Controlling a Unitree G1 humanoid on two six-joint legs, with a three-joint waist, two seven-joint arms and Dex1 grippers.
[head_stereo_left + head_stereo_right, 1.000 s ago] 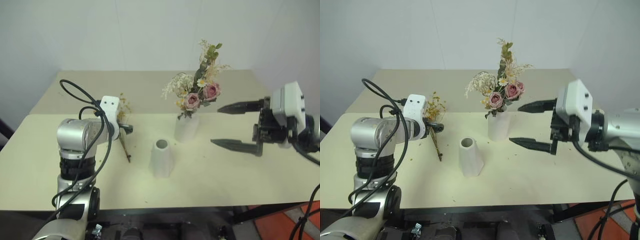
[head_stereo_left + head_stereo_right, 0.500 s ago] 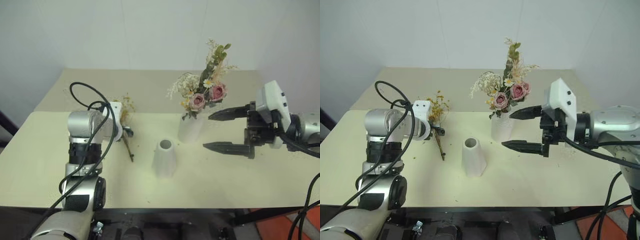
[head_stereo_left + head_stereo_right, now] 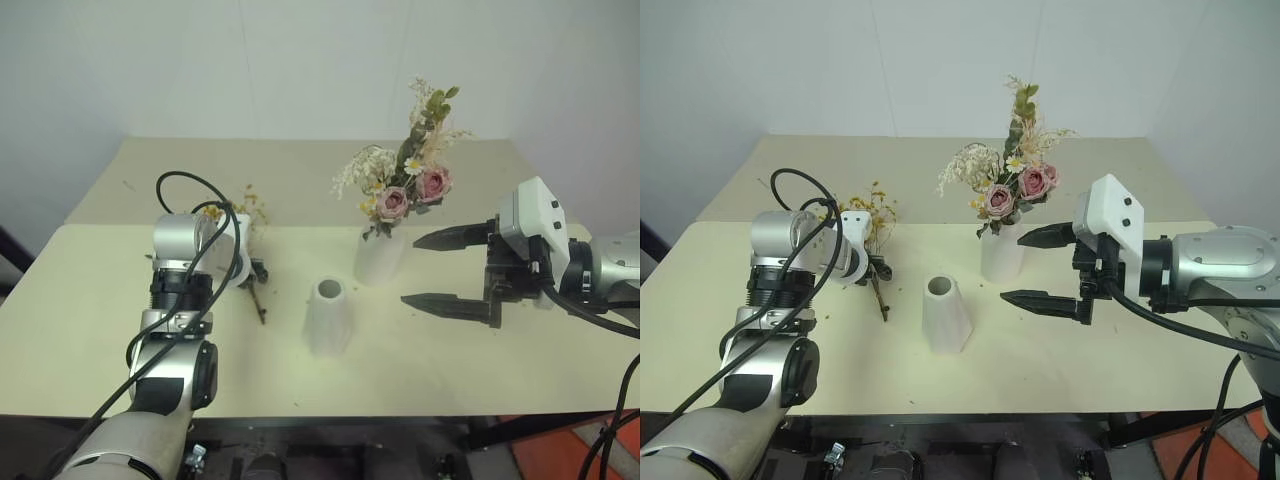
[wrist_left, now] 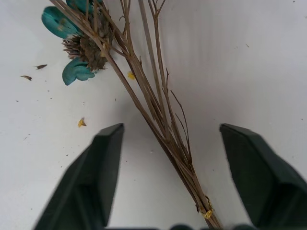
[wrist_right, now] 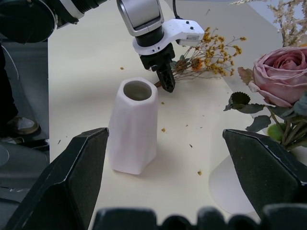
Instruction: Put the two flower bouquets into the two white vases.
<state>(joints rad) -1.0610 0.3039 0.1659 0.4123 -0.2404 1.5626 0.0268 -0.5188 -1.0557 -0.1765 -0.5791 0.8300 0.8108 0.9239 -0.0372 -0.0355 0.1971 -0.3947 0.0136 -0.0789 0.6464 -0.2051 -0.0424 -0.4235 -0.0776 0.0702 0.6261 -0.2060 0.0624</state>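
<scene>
Table [image 3: 90, 300], cream, bearing two white vases and two bunches of flowers. Rose bunch [image 3: 405, 185], pink roses with white sprigs and greenery, stands upright in the round vase [image 3: 378, 258] toward the back. Cone vase [image 3: 328, 316], nearer the front, is empty, its mouth facing up. Yellow bunch [image 3: 250, 210] lies flat on the table to the left of the cone vase, blossoms pointing toward the wall, brown stems [image 4: 153, 110] pointing toward the near edge. Left gripper [image 4: 168, 177] points down over the stems, jaws apart, one finger on each side of the bundle and neither yet touching it. Right gripper [image 3: 445, 270] hovers beside the round vase, jaws spread wide, holding nothing. Step in hand, by my reading: closing on the yellow bunch's stems. To do it well, the fingers likely need to come down to the table so that the whole thin bundle lies between them, low on the stems and not among the brittle twigs; then a firm close, a lift that turns the stems downward, and a slow lowering into the cone vase's narrow mouth. Loose crumbs [image 5: 163, 129] on the table suggest the blossoms shed easily. Markings: no brand, label or writing can be read on anything.
</scene>
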